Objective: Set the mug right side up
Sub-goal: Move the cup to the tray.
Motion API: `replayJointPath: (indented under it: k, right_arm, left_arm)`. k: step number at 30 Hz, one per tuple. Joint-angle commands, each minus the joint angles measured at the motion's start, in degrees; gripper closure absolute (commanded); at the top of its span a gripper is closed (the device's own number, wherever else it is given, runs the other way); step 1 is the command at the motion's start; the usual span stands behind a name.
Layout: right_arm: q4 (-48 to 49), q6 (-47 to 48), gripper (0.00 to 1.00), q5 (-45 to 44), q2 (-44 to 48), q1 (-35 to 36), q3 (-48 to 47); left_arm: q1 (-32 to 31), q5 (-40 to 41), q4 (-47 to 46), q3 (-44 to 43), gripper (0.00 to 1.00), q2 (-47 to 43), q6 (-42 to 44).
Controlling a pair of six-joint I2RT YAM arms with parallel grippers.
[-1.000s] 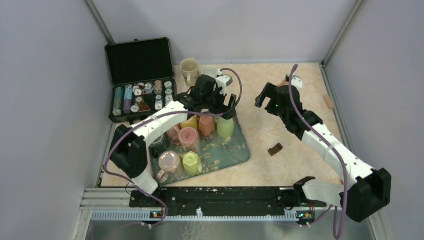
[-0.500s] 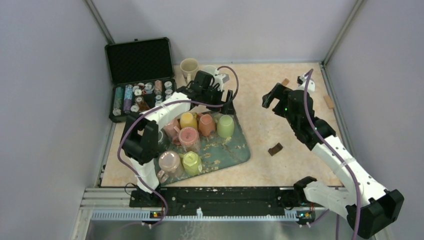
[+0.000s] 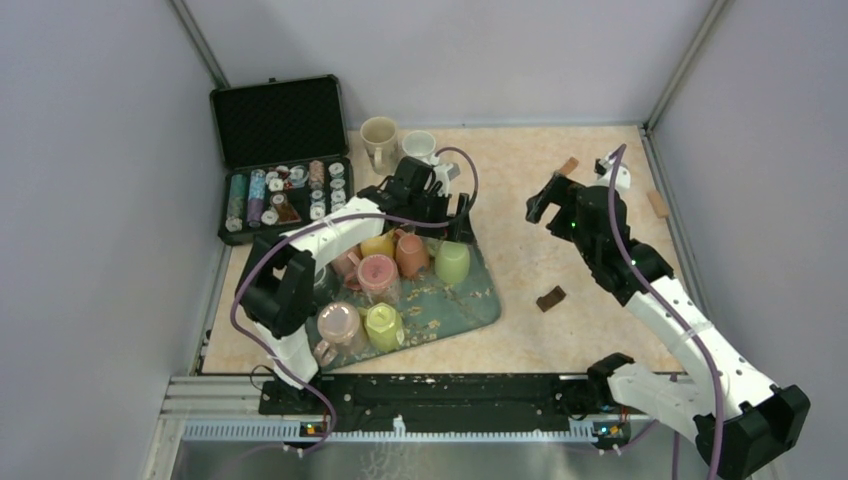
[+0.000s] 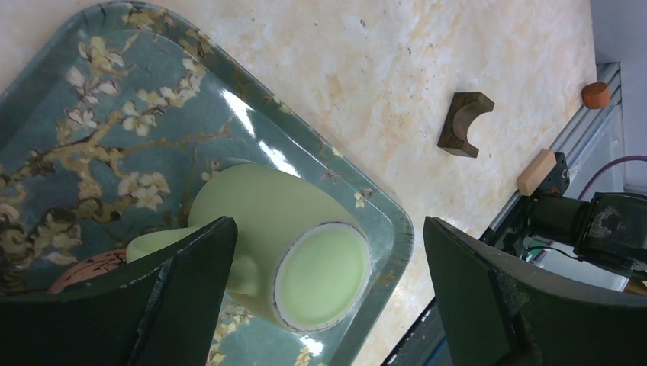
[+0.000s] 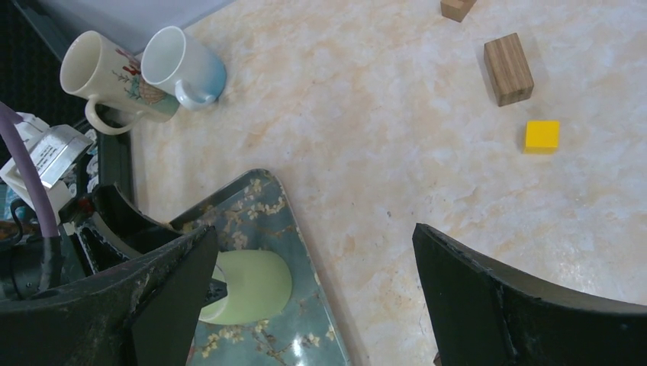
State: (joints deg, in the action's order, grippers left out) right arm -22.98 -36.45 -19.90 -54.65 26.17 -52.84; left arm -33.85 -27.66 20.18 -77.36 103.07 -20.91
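A light green mug (image 3: 452, 260) stands upside down at the far right corner of the flowered tray (image 3: 472, 296). In the left wrist view the mug (image 4: 290, 229) shows its flat base facing up, with its handle toward my left finger. My left gripper (image 4: 328, 232) hangs above it, open, its fingers (image 4: 191, 282) wide on either side and pushing it toward the front. From overhead the left gripper (image 3: 428, 208) sits just behind the mug. My right gripper (image 3: 548, 196) hovers open over bare table to the right, empty; its own view (image 5: 314, 236) also catches the green mug (image 5: 252, 286).
Several more upside-down mugs (image 3: 378, 275) crowd the tray's left and middle. Two upright mugs (image 3: 378, 135) stand behind it, beside an open black case (image 3: 280, 150). A dark brown block (image 3: 549, 297) lies right of the tray. Small wooden blocks (image 3: 657, 203) and a yellow cube (image 5: 542, 136) sit far right.
My left gripper drew back toward the upright mugs, then returned over the green mug. The right arm swung a little to the right. Both stayed open.
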Motion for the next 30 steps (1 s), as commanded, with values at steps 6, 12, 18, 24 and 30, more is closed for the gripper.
replayJointPath:
  k: [6, 12, 18, 24, 30]
  right_arm:
    - [0.3, 0.7, 0.01, -0.3, 2.5, -0.3, 1.5]
    - [0.3, 0.7, 0.01, 0.1, 3.0, -0.3, 2.0]
    - [0.0, 0.6, 0.01, 0.5, 3.4, -0.4, 2.6]
    - [-1.4, 0.6, 0.01, 1.1, 3.7, -0.4, 2.7]
    - [-1.7, 0.2, 0.01, 2.3, 4.0, -0.3, 3.6]
  left_arm:
    - [-3.5, 2.2, -1.9, 3.5, 0.02, -5.9, -5.5]
    - [-5.5, 3.4, -2.1, 5.2, 0.02, -7.0, -7.0]
    - [-6.8, 4.3, -2.1, 7.0, 0.02, -9.3, -8.3]
    - [-7.3, 3.8, -1.7, 10.7, 0.01, -12.8, -8.5]
    - [-7.9, 1.8, -1.0, 13.2, 0.02, -15.4, -6.8]
